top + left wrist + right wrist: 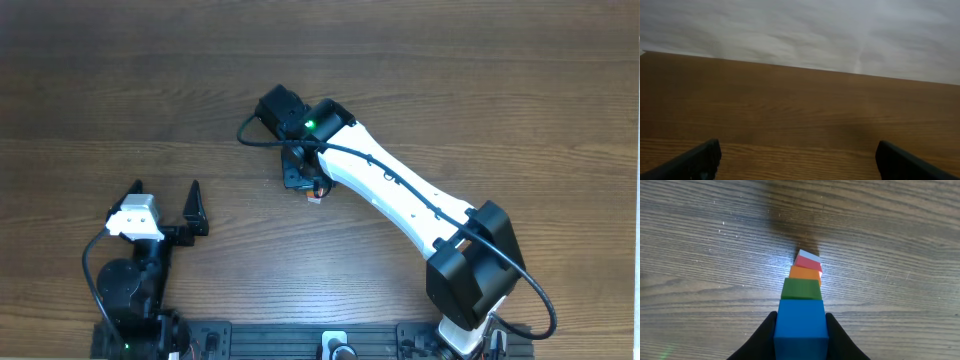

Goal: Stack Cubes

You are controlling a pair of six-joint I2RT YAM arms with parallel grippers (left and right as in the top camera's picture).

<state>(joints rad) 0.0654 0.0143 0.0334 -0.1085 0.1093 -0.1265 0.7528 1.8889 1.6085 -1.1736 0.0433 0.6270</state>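
The right arm [400, 195] reaches from its base at the table's near edge across to the middle of the wooden table [480, 80], where its right gripper [800, 320] stands directly above a tower of cubes. Seen from the wrist, the two black fingers [765, 330] press against opposite sides of the blue cube [801, 332], pinching it at the top of the stack. Beneath the blue cube sit, in descending order, a green cube [801, 289], an orange cube [805, 273], a red cube [808, 263] and a pale cube [808, 256] at the base, which rests on the wood. The lower cubes fan out slightly to one side of the blue one in this view; whether the tower leans cannot be told. From above, the right gripper [303, 178] covers most of the tower, with just a sliver of red and white [315, 196] showing at its edge.

The left gripper [166, 195] sits well apart from the stack, near its own base on the table's left side, its fingers spread wide and holding nothing. Its wrist camera looks over bare wood toward a grey backdrop [800, 30].
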